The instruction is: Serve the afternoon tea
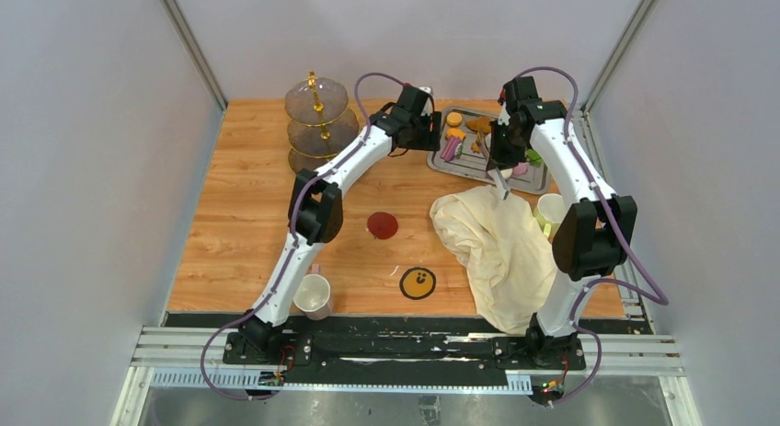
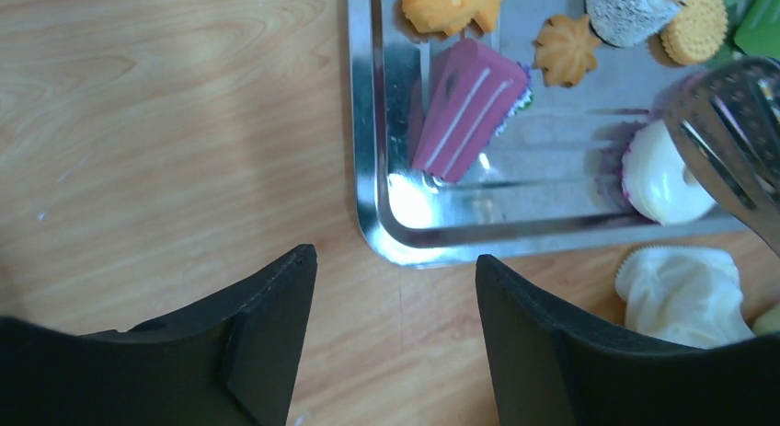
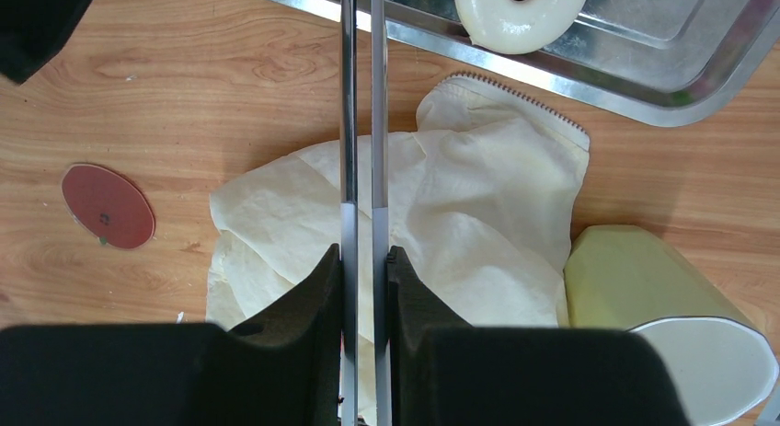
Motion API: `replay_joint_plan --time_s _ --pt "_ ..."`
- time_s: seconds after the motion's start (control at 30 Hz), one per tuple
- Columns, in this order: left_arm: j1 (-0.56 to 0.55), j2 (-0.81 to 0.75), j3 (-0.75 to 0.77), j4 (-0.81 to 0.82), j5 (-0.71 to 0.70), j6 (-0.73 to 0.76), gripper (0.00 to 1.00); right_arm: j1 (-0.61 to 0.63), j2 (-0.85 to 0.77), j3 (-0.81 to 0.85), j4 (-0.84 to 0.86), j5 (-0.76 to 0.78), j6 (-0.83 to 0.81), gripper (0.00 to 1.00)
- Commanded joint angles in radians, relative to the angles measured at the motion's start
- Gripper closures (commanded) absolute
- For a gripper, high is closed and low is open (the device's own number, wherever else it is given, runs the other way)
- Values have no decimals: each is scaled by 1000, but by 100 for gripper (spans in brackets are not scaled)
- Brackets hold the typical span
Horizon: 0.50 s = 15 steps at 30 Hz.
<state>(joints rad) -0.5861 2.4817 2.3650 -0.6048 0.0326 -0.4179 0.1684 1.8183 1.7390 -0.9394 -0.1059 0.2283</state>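
Left gripper [image 2: 395,265] hangs empty, jaws apart, over the left end of the steel tray [image 2: 366,122], far right on the table. The pink cake slice [image 2: 469,109] lies just past it. Right gripper [image 3: 365,256] is clamped on the tongs [image 3: 359,122] by the white donut [image 3: 497,21]. I reckon dropping here pinches rim, not cake.

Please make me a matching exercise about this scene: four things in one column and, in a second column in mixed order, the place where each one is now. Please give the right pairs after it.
Things
1. three-tier stand
2. red disc
3. metal tongs
4. pink cake slice

Places
A. lying in the steel tray
B. clamped in the right gripper
C. standing at the far left corner of the table
D. flat on the wood, mid-table

Pairs: 1-C, 2-D, 3-B, 4-A
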Motion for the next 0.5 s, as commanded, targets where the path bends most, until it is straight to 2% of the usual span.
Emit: replay_joint_plan --time_s 0.0,0.37,0.47 --pt "-10 95 125 9 -32 8 33 -24 -4 6 8 -7 2 86" --pt "-38 174 116 110 -141 80 34 -24 -10 -23 11 -14 2 87" --pt "-56 192 130 94 -207 111 38 -24 -6 -29 14 -23 4 87"
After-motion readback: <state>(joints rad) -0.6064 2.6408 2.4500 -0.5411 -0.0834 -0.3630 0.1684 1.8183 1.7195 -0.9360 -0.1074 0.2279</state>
